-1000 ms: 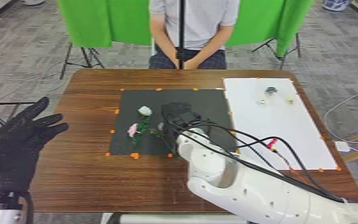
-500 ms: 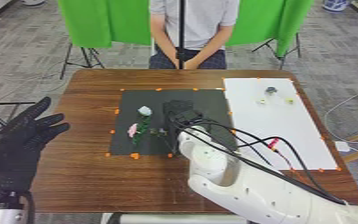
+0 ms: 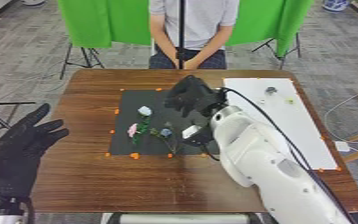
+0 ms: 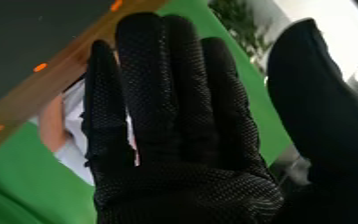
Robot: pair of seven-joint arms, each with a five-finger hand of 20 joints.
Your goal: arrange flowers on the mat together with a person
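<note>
The left hand [image 3: 20, 150] is at the table's left side, apart from the black mat [image 3: 137, 99], its fingers spread and the thumb standing away from them. On the left part of the mat lie a pink flower [image 3: 132, 130] and, farther toward the mat's far edge, a white flower [image 3: 145, 111], with green leaves and stem beside the pink bloom. To their right, still on the mat, is a blue flower [image 3: 166, 132], its thin stem running toward the mat's near edge. The right hand [image 3: 191, 97] is above the far right part of the mat. Its fingers are straight and mostly close together, one outer finger a little parted, the thumb well apart, with nothing pinched. Right of the mat, on the white sheet [image 3: 286, 132], sits a small grey-blue piece [image 3: 270, 90], probably a flower head, and near it a yellow-green piece [image 3: 290, 101].
</note>
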